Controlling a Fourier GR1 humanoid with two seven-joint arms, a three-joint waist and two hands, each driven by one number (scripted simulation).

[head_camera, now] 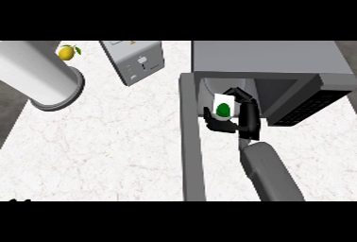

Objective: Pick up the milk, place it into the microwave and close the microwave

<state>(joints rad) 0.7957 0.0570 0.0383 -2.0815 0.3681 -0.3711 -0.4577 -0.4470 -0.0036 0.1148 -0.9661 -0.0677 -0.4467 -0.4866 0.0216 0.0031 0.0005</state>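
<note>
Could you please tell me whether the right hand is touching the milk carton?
Touching. The head view shows the right hand with its fingers curled round the milk carton at the open front of the microwave.

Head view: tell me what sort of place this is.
Most likely a kitchen counter: a microwave with its door open, a toaster and a lemon stand on a pale stone-like top, and the right hand holds a milk carton at the microwave's mouth.

- right hand [245, 117]: all black, chunky fingers plus thumb
- right behind it, a short grey wrist piece [249, 133]
- then the forearm [269, 172]: smooth grey, rounded like a capsule
</note>
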